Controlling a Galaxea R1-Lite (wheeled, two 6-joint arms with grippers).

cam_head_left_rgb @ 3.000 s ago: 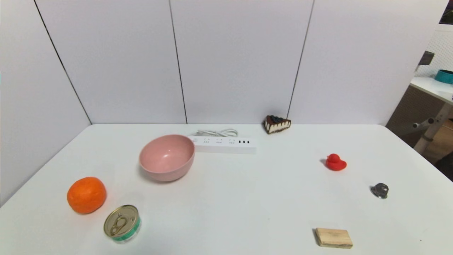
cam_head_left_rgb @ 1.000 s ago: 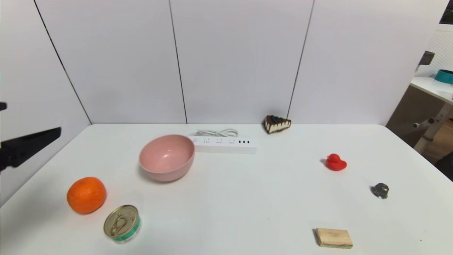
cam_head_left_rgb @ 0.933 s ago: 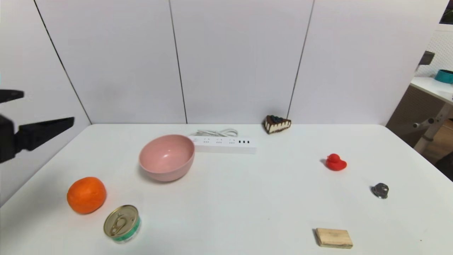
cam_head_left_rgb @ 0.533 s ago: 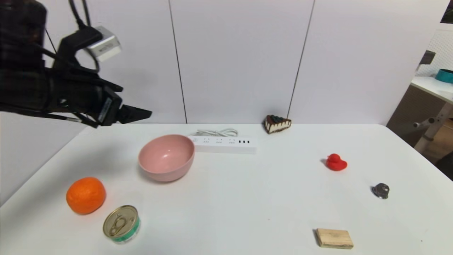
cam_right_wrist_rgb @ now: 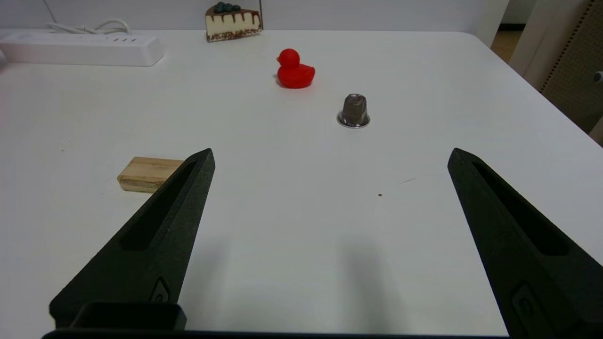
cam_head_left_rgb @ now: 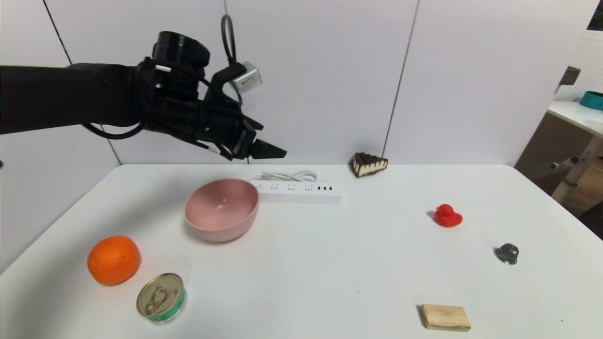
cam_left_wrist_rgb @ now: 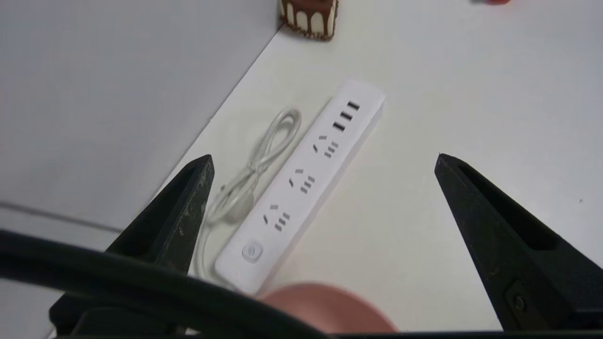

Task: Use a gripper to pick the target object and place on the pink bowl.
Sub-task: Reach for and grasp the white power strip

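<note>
The target object, a long white power strip [cam_head_left_rgb: 299,192] [cam_left_wrist_rgb: 301,183] [cam_right_wrist_rgb: 80,48], lies flat near the back wall with its coiled white cord [cam_head_left_rgb: 287,176] [cam_left_wrist_rgb: 254,169] behind it. Its left end almost touches the pink bowl [cam_head_left_rgb: 221,209] [cam_left_wrist_rgb: 325,308], which stands empty. My left gripper [cam_head_left_rgb: 271,150] [cam_left_wrist_rgb: 322,162] hangs open in the air above the bowl's far side, fingers wide, nothing between them, pointing toward the strip. My right gripper [cam_right_wrist_rgb: 330,157] is open and empty low over the table's near right; it does not show in the head view.
An orange [cam_head_left_rgb: 114,260] and a tin can [cam_head_left_rgb: 161,297] sit at the near left. A cake slice [cam_head_left_rgb: 369,165] stands by the back wall. A red duck [cam_head_left_rgb: 446,215], a grey capsule [cam_head_left_rgb: 507,253] and a wooden block [cam_head_left_rgb: 444,317] lie on the right.
My left arm has swung in from the left edge, rising and reaching right until its gripper is over the bowl, near the strip. Its fingers stayed open. Objects on the table have not moved.
</note>
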